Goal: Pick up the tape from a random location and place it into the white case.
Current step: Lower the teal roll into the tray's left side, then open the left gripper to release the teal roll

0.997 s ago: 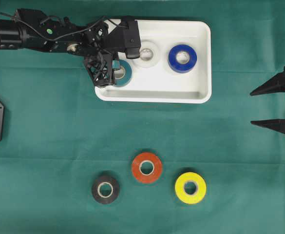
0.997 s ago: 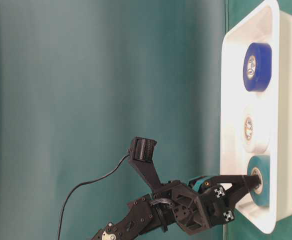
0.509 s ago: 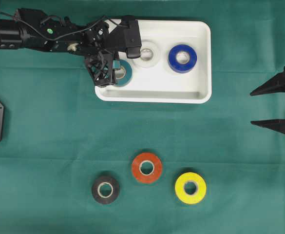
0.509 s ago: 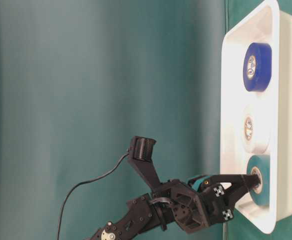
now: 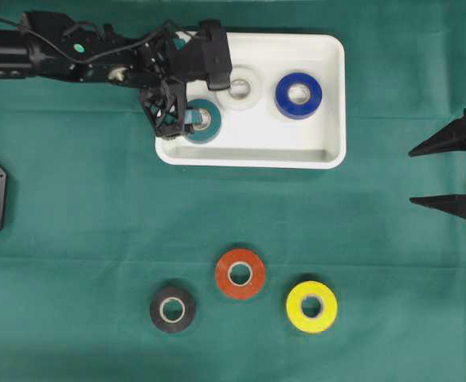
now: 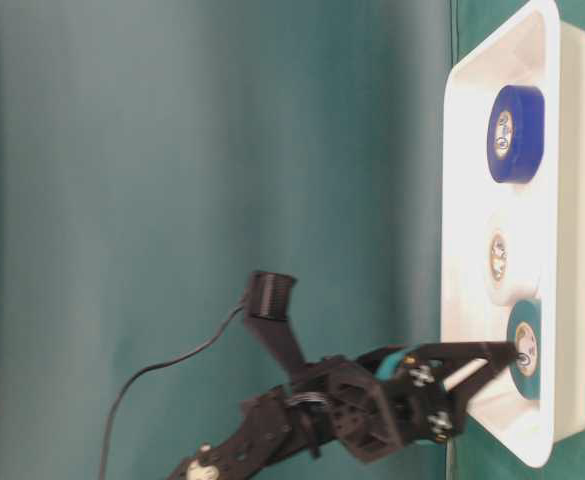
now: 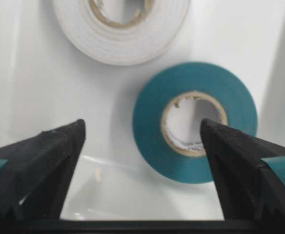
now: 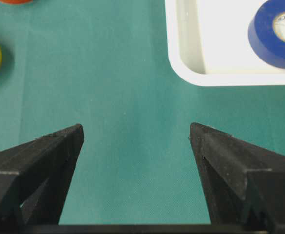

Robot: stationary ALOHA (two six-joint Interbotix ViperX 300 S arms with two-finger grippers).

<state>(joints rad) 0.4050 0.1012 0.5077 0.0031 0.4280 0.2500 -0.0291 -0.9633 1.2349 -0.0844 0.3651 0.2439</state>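
The white case (image 5: pixel 338 103) lies at the top centre of the overhead view. A teal tape roll (image 5: pixel 203 132) rests flat in its near-left corner, also seen as the teal tape (image 7: pixel 149 122) in the left wrist view and on the case floor (image 6: pixel 528 385) at table level. My left gripper (image 5: pixel 188 94) hovers over that corner, open. Its fingers stand apart, one over the roll and one beside it, and do not grip it (image 7: pixel 142 131). At the right edge my right gripper (image 5: pixel 412 175) stands open over bare cloth (image 8: pixel 136 129).
A white tape roll (image 5: pixel 252 94) and a blue roll (image 5: pixel 284 95) also lie in the case. On the green cloth in front lie a red roll (image 5: pixel 226 273), a black roll (image 5: pixel 158 309) and a yellow roll (image 5: pixel 296 306).
My left gripper has gone from shut on the teal tape to open. The roll now lies free on the case floor, slightly further right. The right arm has not moved.
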